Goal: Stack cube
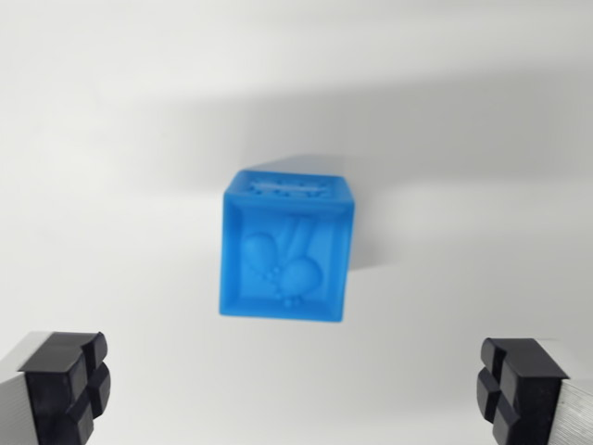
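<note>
A translucent blue plastic cube (pixel 285 246) with a raised relief design on its facing side sits alone on the plain white bench (pixel 111 120), slightly blurred, its moulded pattern hard to make out. Only the black-padded tips of the gripper (pixel 295 389) show, cut off at the lower corners; its fingers (pixel 67 385) stand spread wide, released, grasping nothing, the cube just beyond them.

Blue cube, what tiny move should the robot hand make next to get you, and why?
Probably move forward, toward the top of the wrist view, then close. The blue cube sits alone on the white table, roughly centred between the fingers, but beyond the fingertips. The gripper is open and empty, wide enough to fit around it.
</note>
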Action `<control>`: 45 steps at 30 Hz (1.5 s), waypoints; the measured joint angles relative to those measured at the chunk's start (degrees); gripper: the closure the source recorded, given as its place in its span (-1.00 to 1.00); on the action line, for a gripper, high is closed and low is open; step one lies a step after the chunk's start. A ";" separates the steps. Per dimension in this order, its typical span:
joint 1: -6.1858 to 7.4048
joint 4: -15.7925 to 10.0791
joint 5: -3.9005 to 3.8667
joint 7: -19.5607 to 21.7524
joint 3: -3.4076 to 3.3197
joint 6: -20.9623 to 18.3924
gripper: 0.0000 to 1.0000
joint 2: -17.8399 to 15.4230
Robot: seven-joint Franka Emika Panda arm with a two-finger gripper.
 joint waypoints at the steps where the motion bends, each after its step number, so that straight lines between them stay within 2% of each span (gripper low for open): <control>1: 0.08 -0.06 0.03 0.24 0.01 0.45 -1.00 0.50; 11: 0.44 -0.13 0.10 1.16 0.01 5.05 -1.00 5.42; 23: 0.60 1.07 0.02 1.37 -0.22 10.11 -1.00 11.69; 30: 0.80 1.76 0.02 1.39 -0.43 11.96 -1.00 14.24; 38: 0.96 2.24 0.02 1.39 -0.60 12.88 -1.00 15.65; 39: 0.97 2.28 0.02 1.39 -0.61 12.92 1.00 15.72; 45: 0.98 2.33 0.02 1.39 -0.63 12.97 1.00 15.76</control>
